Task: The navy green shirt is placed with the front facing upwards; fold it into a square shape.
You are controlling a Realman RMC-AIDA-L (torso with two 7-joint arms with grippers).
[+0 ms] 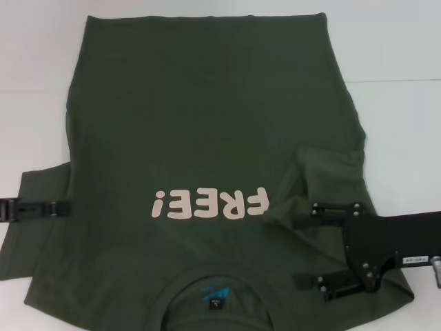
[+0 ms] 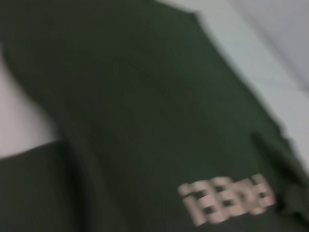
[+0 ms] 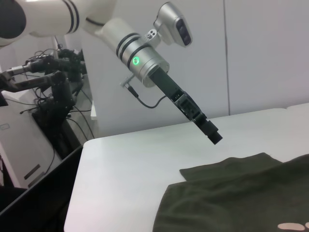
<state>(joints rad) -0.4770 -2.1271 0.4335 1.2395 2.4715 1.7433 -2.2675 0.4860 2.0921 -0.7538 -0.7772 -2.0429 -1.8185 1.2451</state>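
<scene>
With the right claw (image 1: 310,245) spread wide at 4 o'clock over the navy green shirt (image 1: 200,124), its folded-in sleeve may spring back; the left claw (image 1: 41,208), at 9 o'clock, I cannot tell.

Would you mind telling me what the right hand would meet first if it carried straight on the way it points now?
Probably the navy green shirt itself. The right hand points across the chest, its fingers open just over the folded-in sleeve; its height above the cloth is unclear.
</scene>
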